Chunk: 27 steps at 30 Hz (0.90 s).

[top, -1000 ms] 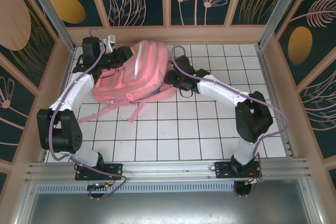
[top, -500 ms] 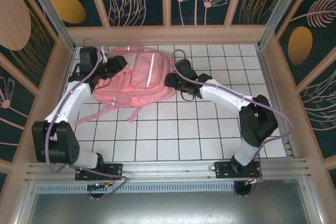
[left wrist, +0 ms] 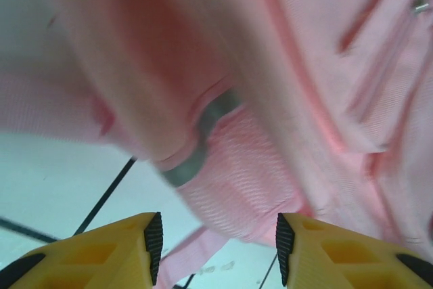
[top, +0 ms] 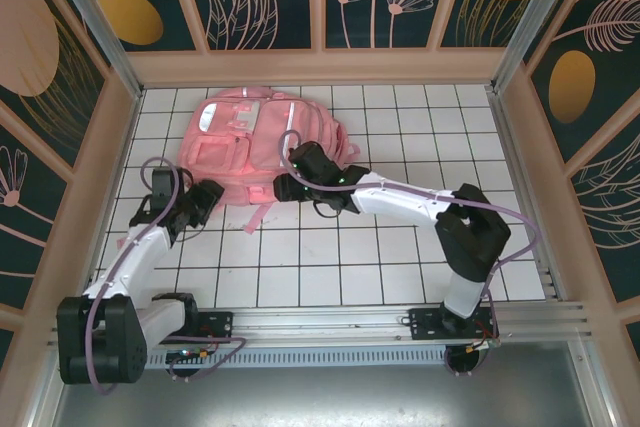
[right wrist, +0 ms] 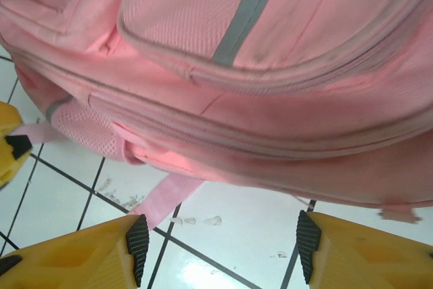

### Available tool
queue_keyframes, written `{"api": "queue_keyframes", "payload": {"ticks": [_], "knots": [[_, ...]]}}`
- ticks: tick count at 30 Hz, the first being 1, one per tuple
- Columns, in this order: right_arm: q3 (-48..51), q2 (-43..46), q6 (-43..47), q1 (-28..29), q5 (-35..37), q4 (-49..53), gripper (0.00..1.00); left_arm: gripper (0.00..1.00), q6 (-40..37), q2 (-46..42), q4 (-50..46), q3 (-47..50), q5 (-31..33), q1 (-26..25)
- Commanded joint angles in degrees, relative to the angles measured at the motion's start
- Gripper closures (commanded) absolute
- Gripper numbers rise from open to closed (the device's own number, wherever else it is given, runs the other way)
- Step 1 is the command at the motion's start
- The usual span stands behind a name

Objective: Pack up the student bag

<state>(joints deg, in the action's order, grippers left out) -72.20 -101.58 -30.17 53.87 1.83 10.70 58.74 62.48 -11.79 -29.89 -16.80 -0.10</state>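
The student bag (top: 255, 142) is a large pink backpack lying flat, front up, at the back of the white tiled table, and pale reflective strips show on it. My left gripper (top: 205, 195) is at the bag's near left corner. In the left wrist view it (left wrist: 215, 248) stands open just short of the pink fabric (left wrist: 270, 99). My right gripper (top: 283, 187) is at the bag's near edge. It (right wrist: 220, 248) is open over bare tile, with the bag (right wrist: 270, 65) just beyond and a pink strap (right wrist: 162, 201) by its left finger.
Wooden frame walls (top: 100, 157) close in the table at the back and on both sides. A pink strap (top: 262, 215) trails from the bag towards the near side. White tiles (top: 420, 137) stretch right of the bag. A metal rail (top: 320, 322) runs along the near edge.
Both arms have drawn back towards the near side, away from the bag's flanks. The bag, which was bunched up and lifted, now lies flat with its front up.
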Motion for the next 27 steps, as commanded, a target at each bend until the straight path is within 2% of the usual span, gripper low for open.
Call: {"api": "queue_keyframes", "payload": {"ticks": [1,8,12,15,21,22,27], "knots": [[0.1,-1.8,1.7,0.9,-0.7,-2.3,0.38,0.52,5.9,2.2,8.2,2.5,-3.5,0.0],[-1.1,-3.0,2.6,2.9,0.1,-1.6,0.38,0.51,7.0,10.5,20.1,1.7,-7.9,0.0],[-0.7,-3.1,2.5,3.6,0.8,-1.6,0.38,0.54,7.5,13.9,24.2,1.7,-7.7,0.0],[-0.9,-3.5,2.6,4.2,1.3,-1.8,0.38,0.62,8.2,17.1,27.6,1.6,-8.3,0.0],[-2.0,-6.0,3.5,5.6,1.9,-3.1,0.4,0.97,9.2,19.2,29.1,-1.1,-7.9,0.0],[-2.5,-6.7,3.8,5.9,2.2,-3.4,0.4,1.0,9.5,18.8,28.6,-1.6,-7.4,-0.1],[-4.9,-10.3,5.5,7.1,2.6,-5.9,0.43,1.0,9.8,17.7,28.2,-3.2,-6.1,-0.1]]}}
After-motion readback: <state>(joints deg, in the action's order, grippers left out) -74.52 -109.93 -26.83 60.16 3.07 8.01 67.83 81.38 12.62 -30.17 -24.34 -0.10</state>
